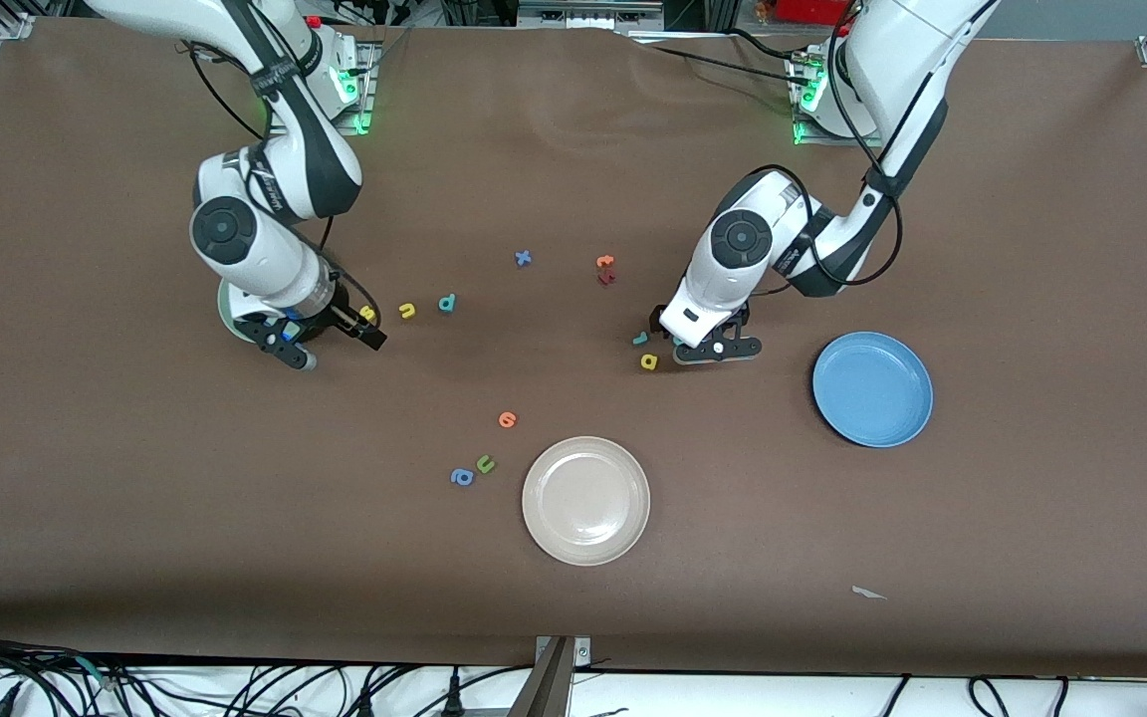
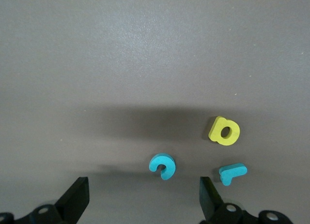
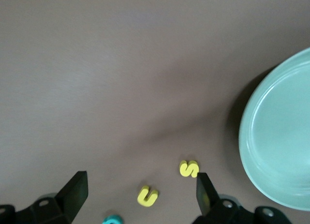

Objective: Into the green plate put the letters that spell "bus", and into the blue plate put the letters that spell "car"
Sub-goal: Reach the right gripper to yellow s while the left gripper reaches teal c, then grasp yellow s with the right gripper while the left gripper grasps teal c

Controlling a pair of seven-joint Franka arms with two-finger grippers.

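Observation:
The yellow s, yellow u and teal b lie in a row beside the green plate, which the right arm mostly hides. My right gripper hangs open over the table beside the s and u, holding nothing. The green plate shows in the right wrist view. My left gripper is open and low over the teal c, with the yellow a and teal r beside it. The blue plate sits toward the left arm's end.
A cream plate lies nearer the front camera. Beside it are an orange letter, an olive u and a blue a. A blue x and orange and dark red letters lie farther back.

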